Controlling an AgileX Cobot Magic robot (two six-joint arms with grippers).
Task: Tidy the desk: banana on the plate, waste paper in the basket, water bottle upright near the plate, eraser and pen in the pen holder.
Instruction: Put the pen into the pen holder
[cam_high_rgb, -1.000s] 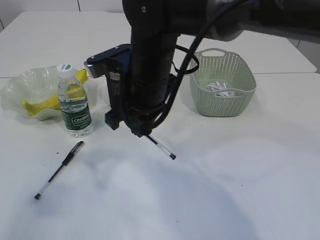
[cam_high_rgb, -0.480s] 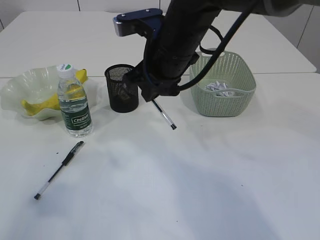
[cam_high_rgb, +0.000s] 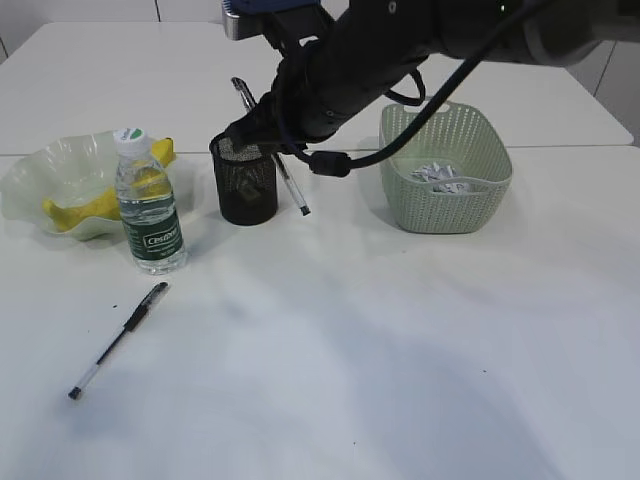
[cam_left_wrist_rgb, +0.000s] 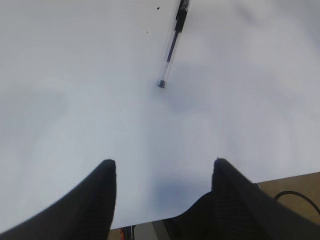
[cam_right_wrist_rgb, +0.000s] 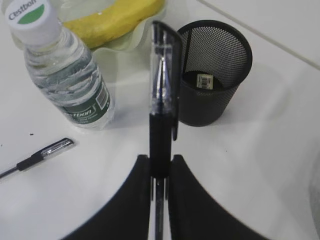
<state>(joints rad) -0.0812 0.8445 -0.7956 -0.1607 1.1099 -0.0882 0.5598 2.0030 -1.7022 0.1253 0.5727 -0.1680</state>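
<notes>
My right gripper (cam_right_wrist_rgb: 160, 161) is shut on a clear black-capped pen (cam_right_wrist_rgb: 161, 100) and holds it in the air, tilted, just in front of the black mesh pen holder (cam_right_wrist_rgb: 215, 75). In the exterior view this pen (cam_high_rgb: 292, 185) crosses the holder's (cam_high_rgb: 247, 190) right rim. A small labelled eraser (cam_right_wrist_rgb: 205, 80) lies inside the holder. A second pen (cam_high_rgb: 120, 338) lies on the table at the front left. The water bottle (cam_high_rgb: 148, 205) stands upright beside the plate (cam_high_rgb: 35, 170), which holds the banana (cam_high_rgb: 90, 207). My left gripper (cam_left_wrist_rgb: 162, 170) hangs open over bare table, short of the second pen (cam_left_wrist_rgb: 172, 42).
The green basket (cam_high_rgb: 445, 200) with crumpled waste paper (cam_high_rgb: 438, 178) stands to the right of the pen holder. The right arm's dark bulk (cam_high_rgb: 370, 50) hangs over the back of the table. In the left wrist view the table's near edge (cam_left_wrist_rgb: 280, 177) runs just under the fingers.
The right arm has lifted the pen off the table and carried it back, up to the pen holder. The pen on the table has not moved.
</notes>
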